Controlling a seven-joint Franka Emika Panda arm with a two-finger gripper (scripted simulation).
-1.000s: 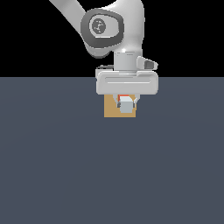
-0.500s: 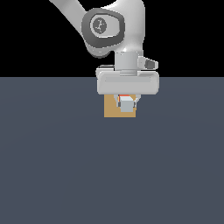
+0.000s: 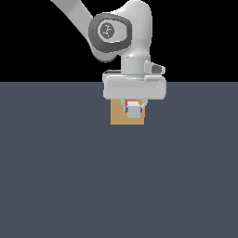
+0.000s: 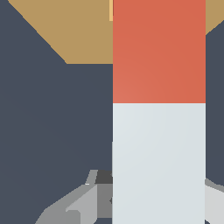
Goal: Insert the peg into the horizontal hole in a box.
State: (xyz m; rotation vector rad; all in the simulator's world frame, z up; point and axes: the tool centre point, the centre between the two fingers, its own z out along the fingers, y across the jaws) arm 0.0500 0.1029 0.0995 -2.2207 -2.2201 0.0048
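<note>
Currently the gripper (image 3: 134, 110) hangs low in front of the box (image 3: 119, 117), which sits on the dark tabletop (image 3: 60, 176) near the middle of the exterior view. The jaws are closed on the peg (image 4: 159, 131): the wrist view shows a grey finger on either side of the pale grey-white body, with the red-orange end pointing away toward the tan box face.

Position: from the exterior view the peg is seen end-on, its pale end face over the middle-right of the visible box front, a sliver of red just above it. In the wrist view the red end overlaps the box (image 4: 83, 30). Only a thin sliver of the hole's edge can be seen, at the top of the wrist view, since the peg and gripper cover the rest, so whether the tip has entered is not clear.

Judgement: the step in hand is alignment and insertion. To do it well, keep the peg's axis level and square to the box face, and correct sideways and height offsets before pushing. Advance slowly and straight; a tilted peg would likely jam on the hole's edge or shove the box. Keep the grip firm so the peg does not slip back.
</note>
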